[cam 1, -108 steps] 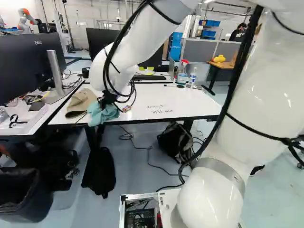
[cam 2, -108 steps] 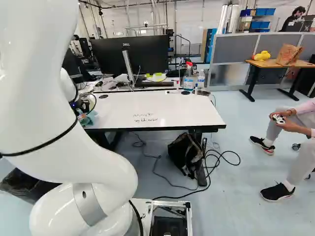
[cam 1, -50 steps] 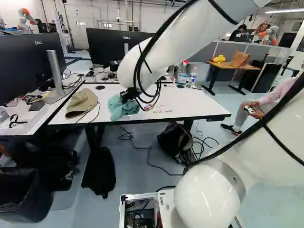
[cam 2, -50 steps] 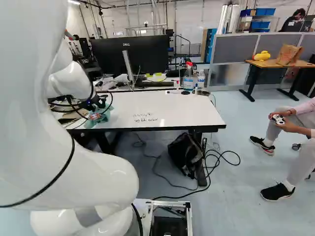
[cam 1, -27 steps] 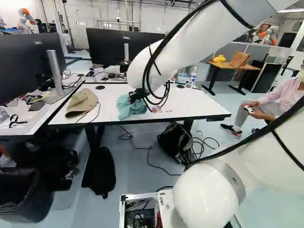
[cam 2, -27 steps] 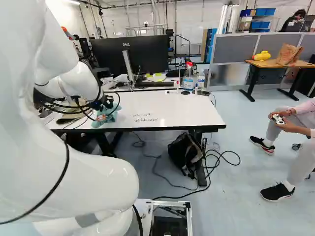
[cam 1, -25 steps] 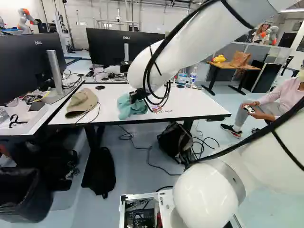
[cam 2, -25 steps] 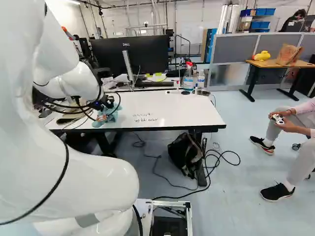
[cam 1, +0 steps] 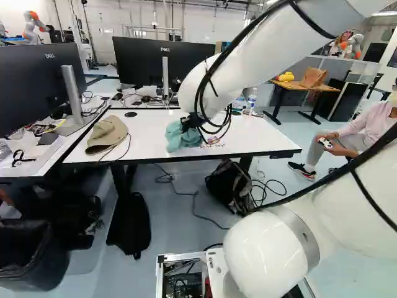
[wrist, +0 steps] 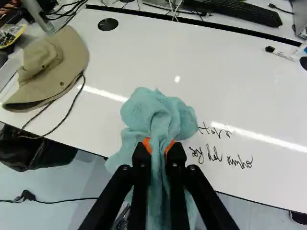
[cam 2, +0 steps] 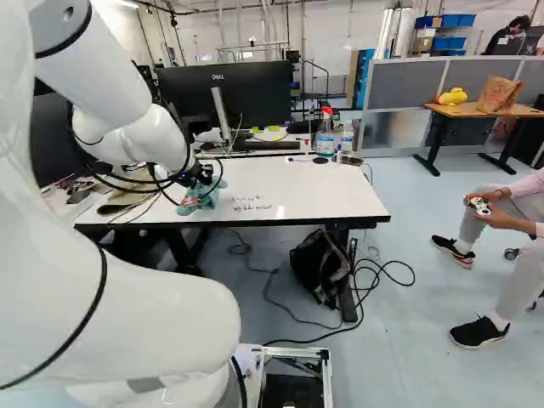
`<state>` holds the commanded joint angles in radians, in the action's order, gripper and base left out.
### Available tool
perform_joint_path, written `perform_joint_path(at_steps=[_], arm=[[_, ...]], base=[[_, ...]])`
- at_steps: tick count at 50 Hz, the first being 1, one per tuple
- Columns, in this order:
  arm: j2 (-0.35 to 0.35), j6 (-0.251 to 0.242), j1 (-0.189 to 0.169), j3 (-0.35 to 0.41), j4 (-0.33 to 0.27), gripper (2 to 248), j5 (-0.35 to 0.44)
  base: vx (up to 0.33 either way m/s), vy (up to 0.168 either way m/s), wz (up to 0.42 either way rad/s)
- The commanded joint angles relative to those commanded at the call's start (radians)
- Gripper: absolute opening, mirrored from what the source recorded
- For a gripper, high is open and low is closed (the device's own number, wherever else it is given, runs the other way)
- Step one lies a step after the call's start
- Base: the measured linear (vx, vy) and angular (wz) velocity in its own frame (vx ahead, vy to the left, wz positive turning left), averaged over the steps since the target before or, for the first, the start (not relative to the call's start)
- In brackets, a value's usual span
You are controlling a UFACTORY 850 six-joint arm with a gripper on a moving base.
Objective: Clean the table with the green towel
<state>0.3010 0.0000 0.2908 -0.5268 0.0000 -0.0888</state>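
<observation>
The gripper (cam 1: 188, 124) is over the front part of the white table (cam 1: 248, 133) in the left base view. In the wrist view the gripper (wrist: 159, 146) is shut on the green towel (wrist: 156, 112), whose cloth is pinched between the orange pads and bunches out ahead of them onto the tabletop. Part of the towel hangs back beneath the fingers toward the table's front edge. Black handwriting (wrist: 220, 155) stands on the white surface right beside the towel, close to its bunched edge.
A tan hat (wrist: 53, 67) with a cord lies on the table beside the towel. Monitors (cam 2: 225, 98) and a keyboard (wrist: 235, 10) stand beyond. A spray bottle (cam 2: 325, 132) and marker (wrist: 279, 53) are near the far edge. A seated person (cam 2: 510, 221) is off to the right.
The arm has swung rightward along the table from beside the hat, carrying the gripped towel with it up to the handwriting. The base and the hat have stayed put.
</observation>
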Motion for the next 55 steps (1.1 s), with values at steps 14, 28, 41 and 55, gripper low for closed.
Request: perform_joint_path(at_steps=[14,28,41,55], arm=[[-0.015,0.000,-0.063,-0.012,0.000,46,0.000],[-0.035,0.000,-0.124,-0.029,0.000,46,0.000],[-0.058,0.000,-0.179,-0.049,0.000,46,0.000],[-0.086,0.000,-0.237,-0.074,0.000,46,-0.008]], base=[[0.000,0.000,0.000],[0.000,0.000,0.000],[0.000,0.000,0.000],[0.000,0.000,0.000]])
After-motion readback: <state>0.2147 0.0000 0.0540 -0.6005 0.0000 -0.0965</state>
